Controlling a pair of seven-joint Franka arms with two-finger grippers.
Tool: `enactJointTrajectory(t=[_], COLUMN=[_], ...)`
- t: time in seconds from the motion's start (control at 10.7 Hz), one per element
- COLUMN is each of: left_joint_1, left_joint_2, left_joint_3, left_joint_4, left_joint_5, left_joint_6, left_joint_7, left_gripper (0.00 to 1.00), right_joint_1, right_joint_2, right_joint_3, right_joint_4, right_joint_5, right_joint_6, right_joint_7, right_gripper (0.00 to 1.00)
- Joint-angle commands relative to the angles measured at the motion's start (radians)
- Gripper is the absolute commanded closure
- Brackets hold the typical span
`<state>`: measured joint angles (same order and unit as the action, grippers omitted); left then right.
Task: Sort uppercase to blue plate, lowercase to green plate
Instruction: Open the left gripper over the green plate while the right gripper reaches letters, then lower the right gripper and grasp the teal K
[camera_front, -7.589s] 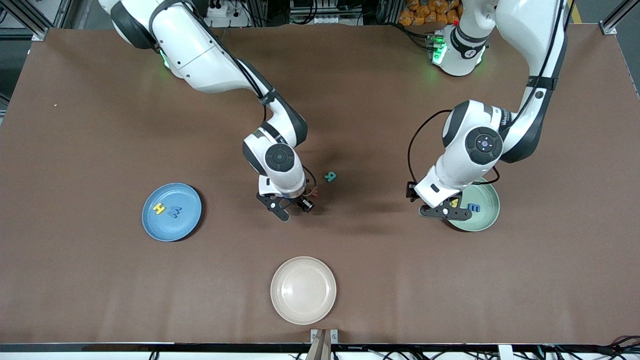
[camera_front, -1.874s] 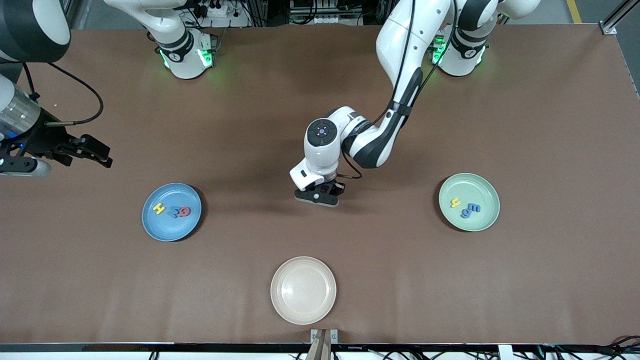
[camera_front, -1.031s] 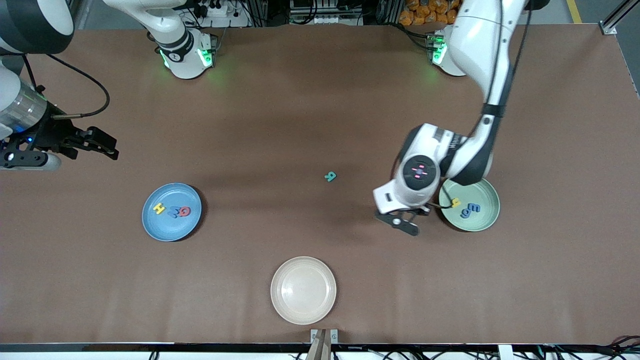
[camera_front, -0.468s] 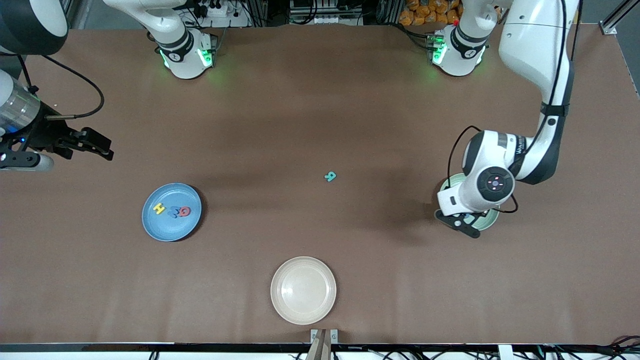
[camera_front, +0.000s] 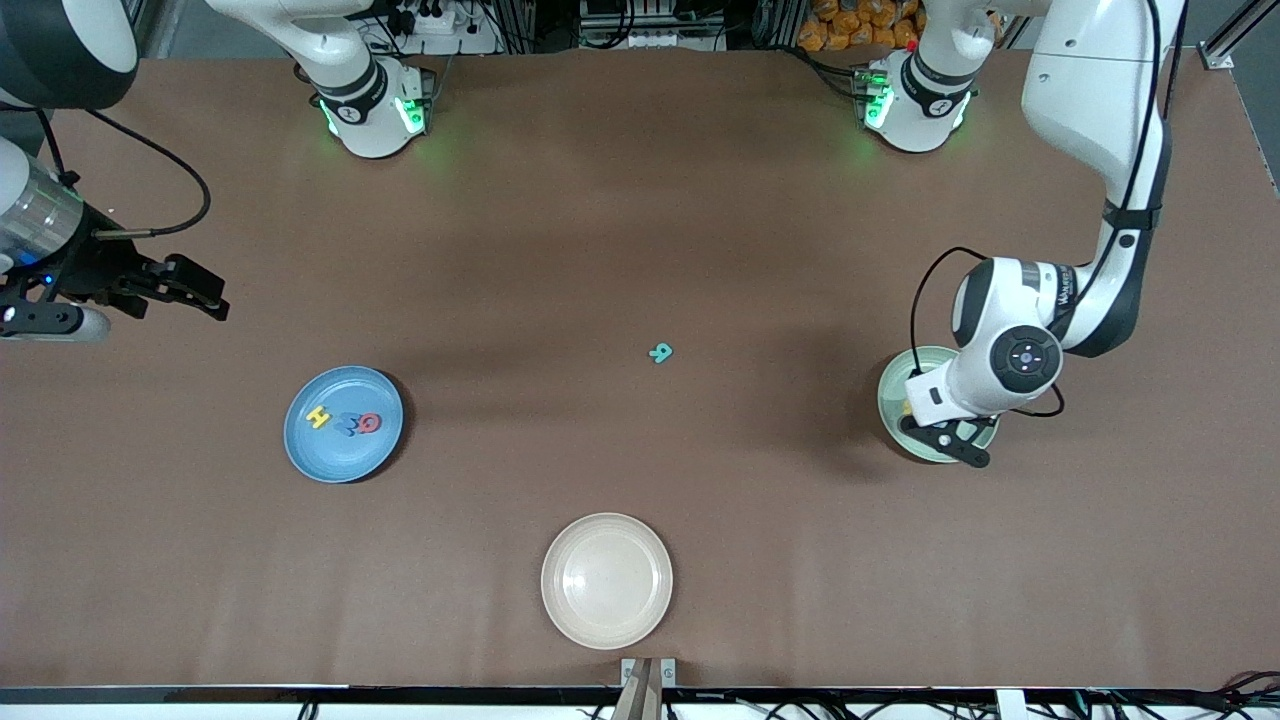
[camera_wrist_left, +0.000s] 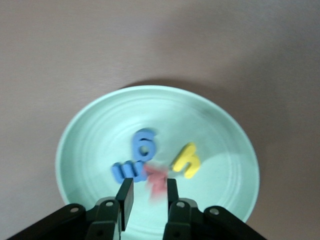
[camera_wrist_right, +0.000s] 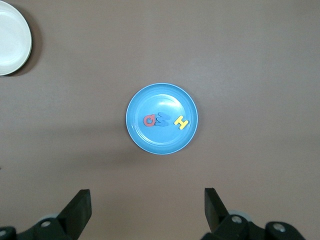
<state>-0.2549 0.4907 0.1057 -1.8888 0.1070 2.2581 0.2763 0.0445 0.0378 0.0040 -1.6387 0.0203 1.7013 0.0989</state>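
Observation:
My left gripper (camera_front: 945, 440) (camera_wrist_left: 148, 182) hangs low over the green plate (camera_front: 891, 396) (camera_wrist_left: 100, 135), jaws parted. A blurred red w (camera_wrist_left: 157, 181) is dropping free between the fingertips. On that plate lie a blue g (camera_wrist_left: 144, 145), a blue m (camera_wrist_left: 125, 171) and a yellow h (camera_wrist_left: 186, 160). The blue plate (camera_front: 320, 450) (camera_wrist_right: 160, 140) holds a yellow H (camera_front: 318, 417) (camera_wrist_right: 181, 121), a blue W (camera_front: 348, 424) (camera_wrist_right: 163, 120) and a red Q (camera_front: 369, 423) (camera_wrist_right: 149, 120). A teal R (camera_front: 659, 352) lies alone mid-table. My right gripper (camera_front: 205, 290) (camera_wrist_right: 147, 207) waits open, high up at the right arm's end of the table.
A cream plate (camera_front: 560, 545) (camera_wrist_right: 10, 30) with nothing on it sits near the table's front edge, nearer to the front camera than the teal R. Both arm bases stand along the table's back edge.
My left arm swung from the table's middle to over the green plate. Its jaws have just parted and the red w has slipped out. The right arm rose away from the table's middle.

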Motion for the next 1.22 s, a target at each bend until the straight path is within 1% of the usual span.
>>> enactJointTrajectory(t=[0.0, 0.09, 0.28, 0.37, 0.47, 0.56, 0.66, 0.75, 0.84, 1.03, 1.12], left_joint_1=[0.072, 0.094, 0.100, 0.100, 0.100, 0.100, 0.100, 0.098, 0.098, 0.095, 0.092], left_joint_2=[-0.086, -0.107, -0.174, -0.210, -0.236, -0.241, -0.241, -0.245, -0.262, -0.300, -0.319], left_joint_3=[-0.021, -0.024, -0.021, -0.020, -0.017, -0.014, -0.014, -0.015, -0.018, -0.020, -0.021], left_joint_4=[-0.033, -0.027, -0.019, 0.005, 0.061, 0.148, 0.231, 0.290, 0.325, 0.340, 0.341], left_joint_5=[-0.004, -0.009, -0.061, -0.075, -0.084, -0.096, -0.099, -0.101, -0.101, -0.095, -0.093], left_joint_6=[0.003, 0.001, -0.006, -0.040, -0.120, -0.218, -0.308, -0.372, -0.418, -0.460, -0.486], left_joint_7=[0.006, 0.004, -0.008, -0.011, -0.014, -0.023, -0.034, -0.041, -0.096, -0.249, -0.265], left_gripper=[0.40, 0.37, 0.37, 0.37, 0.37, 0.22, 0.00, 0.00, 0.00, 0.00, 0.00], right_joint_1=[0.005, 0.015, 0.054, 0.092, 0.153, 0.214, 0.269, 0.325, 0.378, 0.487, 0.541], right_joint_2=[0.004, 0.008, 0.013, 0.027, 0.052, 0.080, 0.126, 0.164, 0.203, 0.279, 0.328], right_joint_3=[0.001, 0.004, 0.005, 0.011, 0.014, 0.014, 0.017, 0.024, 0.025, 0.025, 0.025], right_joint_4=[0.014, 0.014, 0.014, 0.014, 0.014, 0.011, 0.013, 0.011, 0.013, 0.011, 0.011], right_joint_5=[0.001, 0.003, 0.013, 0.016, 0.009, 0.009, 0.009, 0.007, 0.004, 0.004, 0.006], right_joint_6=[-0.011, -0.003, 0.004, 0.005, 0.035, 0.075, 0.105, 0.167, 0.213, 0.292, 0.335], right_joint_7=[-0.005, 0.001, 0.045, 0.115, 0.207, 0.310, 0.408, 0.506, 0.619, 0.816, 0.923], right_gripper=[0.00, 0.00, 0.00, 0.00, 0.00, 0.00, 0.00, 0.00, 0.00, 0.00, 0.00])
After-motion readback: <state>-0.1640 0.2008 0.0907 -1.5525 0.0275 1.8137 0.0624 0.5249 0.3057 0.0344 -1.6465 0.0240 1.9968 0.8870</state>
